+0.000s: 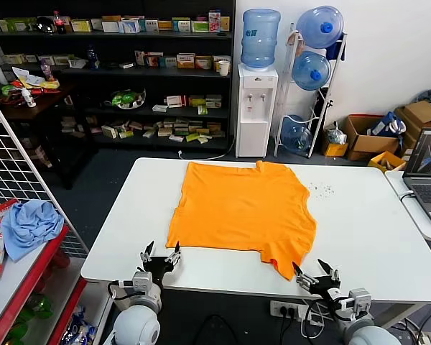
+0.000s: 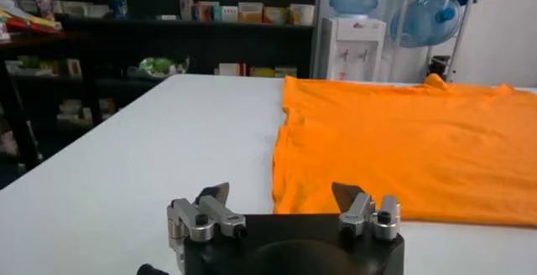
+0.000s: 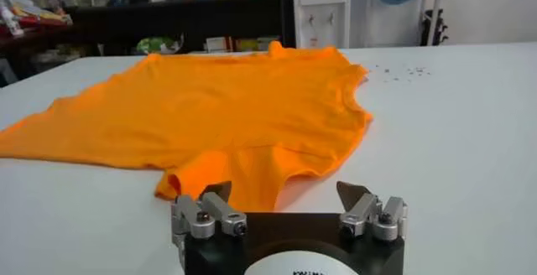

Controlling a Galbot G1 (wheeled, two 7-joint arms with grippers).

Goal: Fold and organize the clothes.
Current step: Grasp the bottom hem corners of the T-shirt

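Note:
The bright orange T-shirt (image 1: 241,212) lies spread flat on the white table (image 1: 359,230), its hem toward the left and one sleeve sticking out toward me at the near right corner. It also shows in the left wrist view (image 2: 403,142) and the right wrist view (image 3: 226,109). My left gripper (image 1: 161,256) is open and empty, just short of the shirt's near left corner. My right gripper (image 1: 316,274) is open and empty, just short of the shirt's near right sleeve corner (image 3: 172,186).
A light blue cloth (image 1: 30,224) lies on a red shelf at the left. A laptop (image 1: 427,169) sits on a side table at the right. Small dark specks (image 1: 321,190) lie on the table right of the shirt. Shelves and a water dispenser (image 1: 257,108) stand behind.

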